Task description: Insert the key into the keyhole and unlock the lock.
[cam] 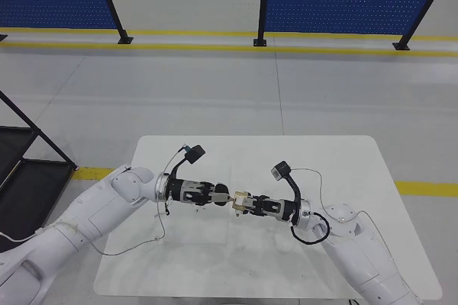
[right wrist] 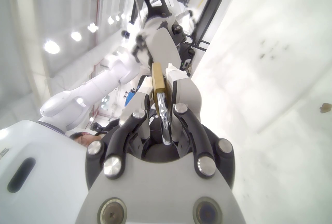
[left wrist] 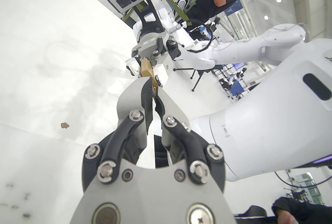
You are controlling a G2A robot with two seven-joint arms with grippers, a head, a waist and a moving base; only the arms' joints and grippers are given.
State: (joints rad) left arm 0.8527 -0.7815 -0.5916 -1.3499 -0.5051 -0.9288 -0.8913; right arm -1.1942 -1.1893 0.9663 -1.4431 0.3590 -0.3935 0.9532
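My right gripper (right wrist: 161, 79) is shut on a brass padlock (right wrist: 158, 74), held in the air over the middle of the white table (cam: 320, 160). The lock's silver shackle (right wrist: 164, 116) points back toward the palm. My left gripper (left wrist: 153, 88) faces it head-on and is shut on a small brass key (left wrist: 154, 83), whose tip meets the padlock (left wrist: 145, 67) at its end face. Whether the key sits inside the keyhole I cannot tell. From above, the left gripper (cam: 223, 197) and right gripper (cam: 244, 203) meet tip to tip at the padlock (cam: 240, 198).
A black metal rack (cam: 15, 175) stands on the floor left of the table. A small brown speck (left wrist: 64, 125) lies on the tabletop. Blue fence panels (cam: 53, 11) line the far side of the room.
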